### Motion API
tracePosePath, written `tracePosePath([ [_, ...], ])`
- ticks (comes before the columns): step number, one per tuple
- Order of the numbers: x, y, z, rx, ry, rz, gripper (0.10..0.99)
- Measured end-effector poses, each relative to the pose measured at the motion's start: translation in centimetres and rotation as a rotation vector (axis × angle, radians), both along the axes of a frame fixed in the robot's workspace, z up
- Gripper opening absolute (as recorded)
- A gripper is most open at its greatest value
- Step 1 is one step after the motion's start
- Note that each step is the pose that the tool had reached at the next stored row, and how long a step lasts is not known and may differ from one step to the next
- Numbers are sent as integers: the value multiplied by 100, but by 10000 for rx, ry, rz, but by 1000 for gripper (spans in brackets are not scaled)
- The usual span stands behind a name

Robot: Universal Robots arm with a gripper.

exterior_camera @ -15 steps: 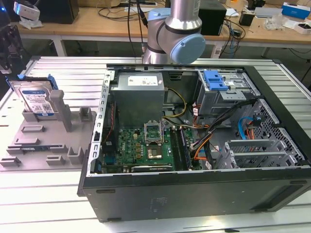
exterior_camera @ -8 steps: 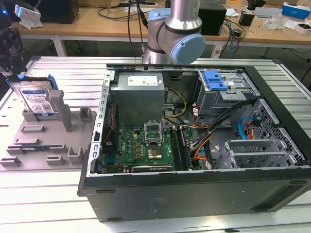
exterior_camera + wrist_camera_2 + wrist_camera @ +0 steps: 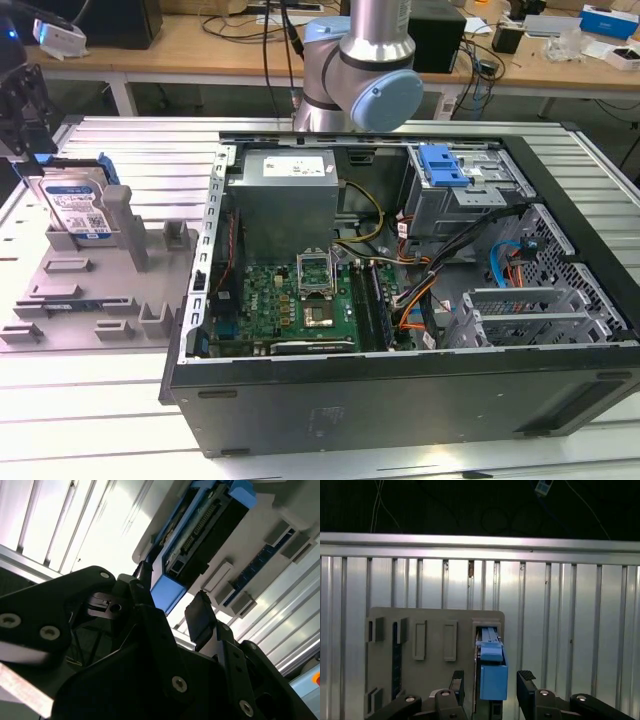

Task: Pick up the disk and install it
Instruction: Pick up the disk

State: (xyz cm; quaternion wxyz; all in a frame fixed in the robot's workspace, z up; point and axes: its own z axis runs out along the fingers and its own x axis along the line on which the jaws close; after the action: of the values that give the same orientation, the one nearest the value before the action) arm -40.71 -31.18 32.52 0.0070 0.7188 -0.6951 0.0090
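In the upper left of the exterior view, the disk point(image 3: 78, 205) stands on edge in a grey holder point(image 3: 95, 300), so its blue frame is exposed to the gripper point(image 3: 491, 681), whose fingers point(image 3: 526, 684) are spread wide on either side, apparently without contact.

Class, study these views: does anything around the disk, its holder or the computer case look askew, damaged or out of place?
Nothing stands out. The disk stands on edge in its grey holder. The open gripper straddles it with a gap on each side. The computer case lies open, cables inside.
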Motion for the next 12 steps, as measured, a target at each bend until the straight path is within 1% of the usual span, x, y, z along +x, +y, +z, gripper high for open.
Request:
tracePosePath([
  [6,0,-5,-47,-2,0,-1,541],
  [10,0,-6,-108,-4,0,0,541],
  [12,0,-6,-124,-4,-1,0,541],
])
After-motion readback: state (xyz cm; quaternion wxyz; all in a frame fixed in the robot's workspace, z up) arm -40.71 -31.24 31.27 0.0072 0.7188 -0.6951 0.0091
